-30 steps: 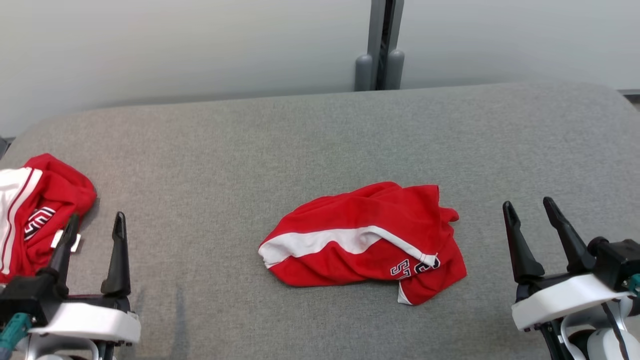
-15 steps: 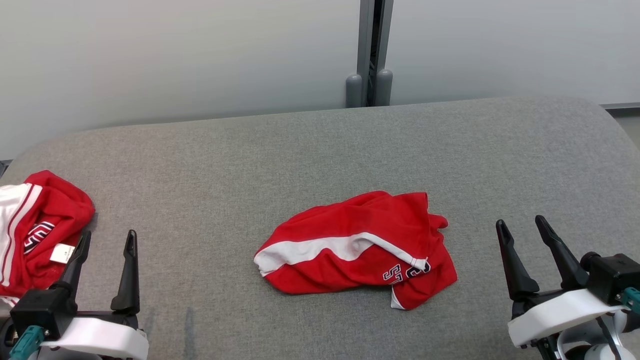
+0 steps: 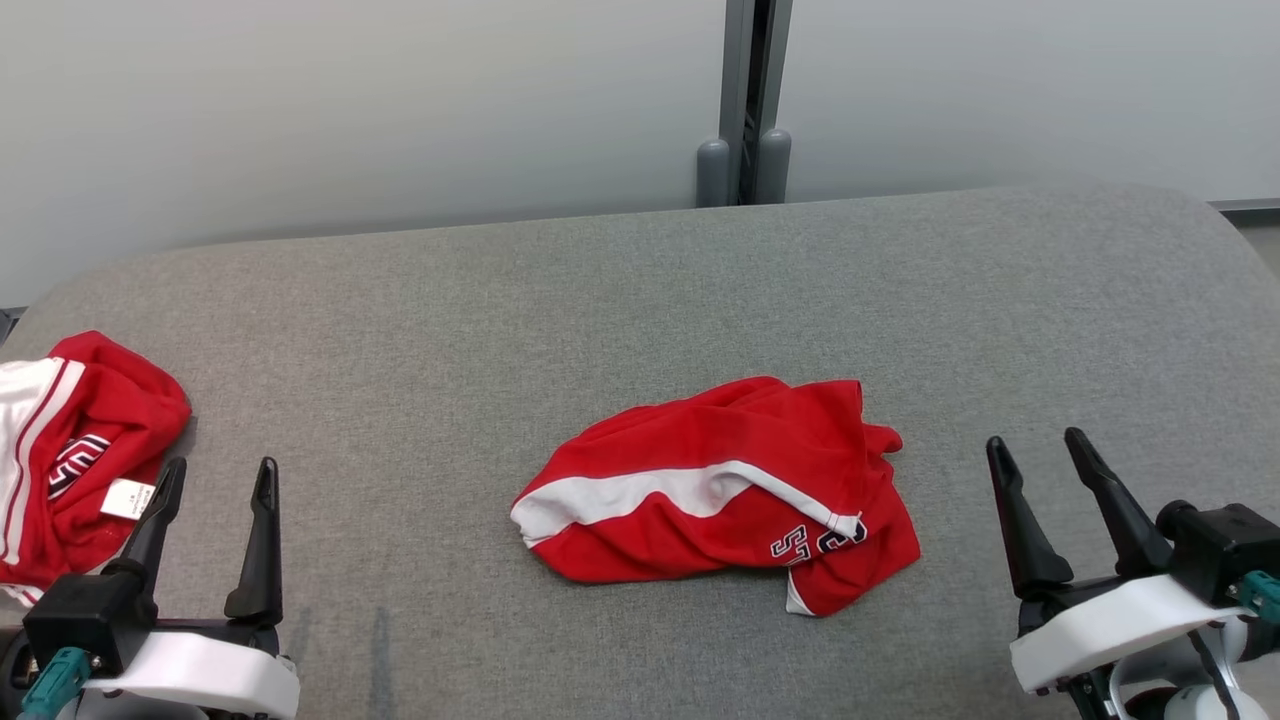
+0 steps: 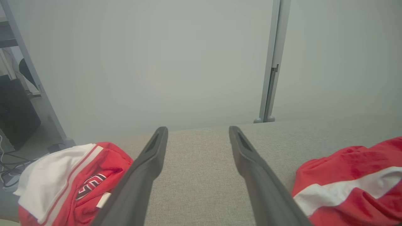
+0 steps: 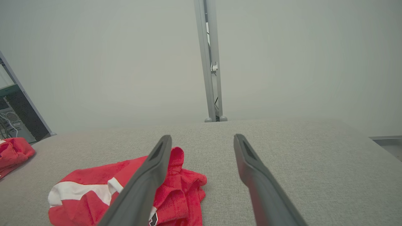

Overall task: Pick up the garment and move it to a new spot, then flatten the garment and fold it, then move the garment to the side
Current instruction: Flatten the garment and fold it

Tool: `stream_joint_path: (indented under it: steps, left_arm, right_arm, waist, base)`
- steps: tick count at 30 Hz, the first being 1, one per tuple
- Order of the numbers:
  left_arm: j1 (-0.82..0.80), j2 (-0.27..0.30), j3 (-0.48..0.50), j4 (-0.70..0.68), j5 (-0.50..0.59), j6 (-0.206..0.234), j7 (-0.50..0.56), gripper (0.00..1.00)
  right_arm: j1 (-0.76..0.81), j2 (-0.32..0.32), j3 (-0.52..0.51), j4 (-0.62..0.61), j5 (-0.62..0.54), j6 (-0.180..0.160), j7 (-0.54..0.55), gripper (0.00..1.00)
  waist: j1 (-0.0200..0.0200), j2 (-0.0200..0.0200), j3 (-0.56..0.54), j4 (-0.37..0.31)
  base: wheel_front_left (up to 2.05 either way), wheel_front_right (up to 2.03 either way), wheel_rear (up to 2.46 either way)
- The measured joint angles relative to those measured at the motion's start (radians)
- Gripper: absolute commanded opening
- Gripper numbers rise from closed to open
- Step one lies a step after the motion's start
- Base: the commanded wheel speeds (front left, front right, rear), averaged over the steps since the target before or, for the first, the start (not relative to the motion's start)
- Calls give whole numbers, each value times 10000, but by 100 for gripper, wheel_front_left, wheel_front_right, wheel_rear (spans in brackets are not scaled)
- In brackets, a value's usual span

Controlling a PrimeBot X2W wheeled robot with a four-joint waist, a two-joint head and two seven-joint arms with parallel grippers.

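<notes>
Jaws spread wide on left gripper (image 3: 222, 465) and right gripper (image 3: 1034, 438), nothing held. Red garment (image 3: 720, 480) lies crumpled at middle of grey padded surface (image 3: 500, 300), nearer front edge, untouched. Only slight camera shift noted since a second ago; pick-up judged not yet begun.

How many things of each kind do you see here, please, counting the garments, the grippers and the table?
Crumpled red-and-white cloth garments: 2, the middle garment and the left-edge garment.
Dark two-fingered grippers: 2, the left gripper and the right gripper, both open.
Grey fabric-covered table: 1.
Total: 5.
</notes>
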Motion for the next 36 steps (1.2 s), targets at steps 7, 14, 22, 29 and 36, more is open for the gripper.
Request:
stream_joint_path:
  steps: [7, 14, 22, 29, 36]
  left_arm:
    - [-246, 17, -102, -38, -27, 0, -33, 100]
    - [-619, -13, -174, 128, -109, -75, -278, 100]
    - [-969, -54, -297, 512, -161, -111, -543, 100]
    - [-1131, -36, -305, 752, -182, -127, -725, 100]
    - [-1187, -2, -272, 903, -263, -125, -859, 100]
  right_arm:
    - [-80, -286, 915, 263, 422, 0, 646, 100]
    - [-563, -573, 1856, 949, 779, 0, 1068, 100]
    - [-1334, -819, 2727, 1776, 1164, 0, 1007, 29]
    - [-1685, -1091, 3024, 1739, 1521, 0, 844, 0]
    - [-1697, -1379, 3196, 215, 2974, 0, 1553, 0]
  waist:
    - [0, 0, 313, 133]
    - [0, 0, 864, 344]
    - [0, 0, 1300, 603]
    - [0, 0, 1412, 613]
    - [0, 0, 1434, 439]
  base:
    - [0, 0, 0]
    - [0, 0, 0]
    - [0, 0, 0]
    - [0, 0, 0]
    - [0, 0, 0]
